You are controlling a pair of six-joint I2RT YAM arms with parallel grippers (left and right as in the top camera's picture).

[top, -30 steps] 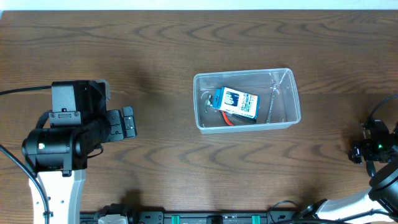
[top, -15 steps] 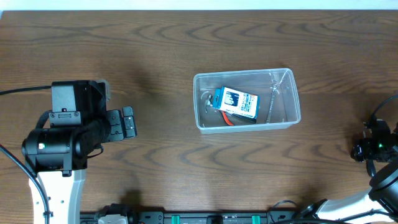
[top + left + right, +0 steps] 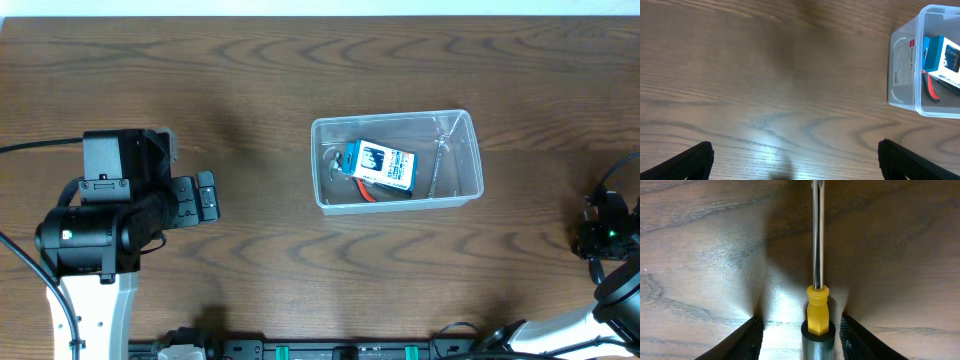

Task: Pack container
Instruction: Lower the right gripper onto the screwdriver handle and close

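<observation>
Brown wood-grain tabletop [image 3: 300, 60] from overhead, carrying the container [image 3: 390, 117] a little right of centre, upright and open-topped. Already inside: a blue box [image 3: 380, 165], a red-handled tool [image 3: 372, 196] under it, a slim metal tool [image 3: 440, 160] at the right end. Left hand [image 3: 205, 197] well off to the left, right hand [image 3: 603, 232] at the far right edge, both well apart from the tub.

From the left wrist: fingers [image 3: 690, 160] spread wide over bare wood, nothing between them. Container corner at upper right, ahead and off to one side, untouched.

From the right wrist: a screwdriver [image 3: 817, 305] flat on the wood, yellow collar, steel shaft pointing away. Fingers [image 3: 742, 340] partly spread on either side of the handle, wood showing in both gaps, so no pinch yet. Container out of frame here, off to the left and slightly forward judging by the overhead.

Probably the pickup. Centre first, since the handle lies nearer the right finger; grip the thick handle, not the collar or shaft. Lift level, carry left, lower lengthwise into free space, clear of the rim.
</observation>
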